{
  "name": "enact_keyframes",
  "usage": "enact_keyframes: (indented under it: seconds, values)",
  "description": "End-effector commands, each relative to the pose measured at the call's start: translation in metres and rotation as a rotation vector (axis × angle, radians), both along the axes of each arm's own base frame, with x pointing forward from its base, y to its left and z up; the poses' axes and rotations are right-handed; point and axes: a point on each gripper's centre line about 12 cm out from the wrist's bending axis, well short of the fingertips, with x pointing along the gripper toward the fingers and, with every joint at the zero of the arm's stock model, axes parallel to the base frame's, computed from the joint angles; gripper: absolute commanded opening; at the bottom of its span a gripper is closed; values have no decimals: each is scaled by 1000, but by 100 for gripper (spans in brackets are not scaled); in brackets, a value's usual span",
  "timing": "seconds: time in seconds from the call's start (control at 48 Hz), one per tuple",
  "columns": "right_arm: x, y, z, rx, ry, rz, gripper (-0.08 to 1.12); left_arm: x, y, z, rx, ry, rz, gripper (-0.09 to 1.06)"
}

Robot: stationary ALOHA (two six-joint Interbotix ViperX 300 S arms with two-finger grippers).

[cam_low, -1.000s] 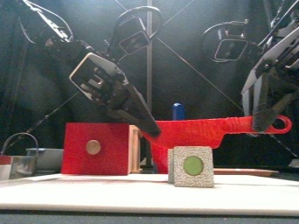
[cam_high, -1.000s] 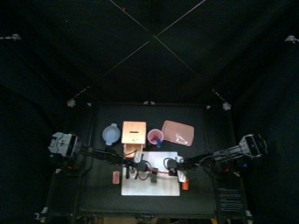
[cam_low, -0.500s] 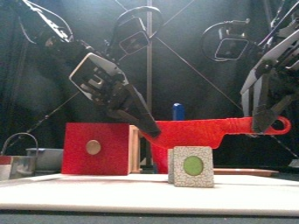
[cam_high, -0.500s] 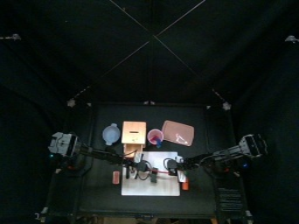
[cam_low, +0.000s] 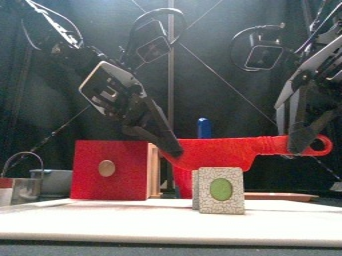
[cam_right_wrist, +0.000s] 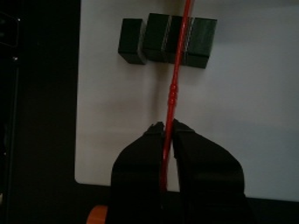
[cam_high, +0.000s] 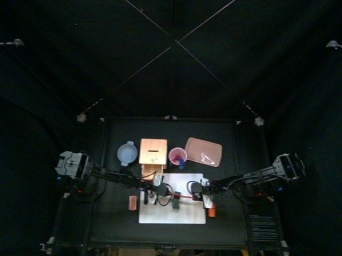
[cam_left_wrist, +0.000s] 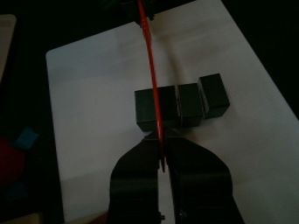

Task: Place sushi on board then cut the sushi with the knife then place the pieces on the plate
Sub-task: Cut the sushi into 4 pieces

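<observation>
grips one end of the red knife [cam_left_wrist: 146,61] with the left tool [cam_left_wrist: 160,144], jaws closed on it. grips the other end with the right tool [cam_right_wrist: 170,131], closed tight too. holds the knife across the sushi roll [cam_left_wrist: 187,101]; cannot tell if touching. shows the roll lying on the white board [cam_left_wrist: 93,96] on the worktop [cam_high: 114,225], one block a little apart.

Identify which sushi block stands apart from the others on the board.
The end block, farthest from the red knife: a narrow gap separates it and it sits slightly offset, while the other blocks are pressed together.
</observation>
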Motion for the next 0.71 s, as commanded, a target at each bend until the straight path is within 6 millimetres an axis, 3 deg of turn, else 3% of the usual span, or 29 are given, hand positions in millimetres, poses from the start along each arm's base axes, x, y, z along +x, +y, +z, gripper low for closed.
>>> enact_keyframes:
  seconds: [0.021,0.375,0.708]
  values:
    - [8,3,14,2,-50,9,38,4,13,11,-2,-34,32,35]
    - [11,-1,18,-11,-64,12,38,4,14,18,-8,-50,41,35]
    - [11,1,12,-11,-43,14,38,3,14,7,-8,-21,42,35]
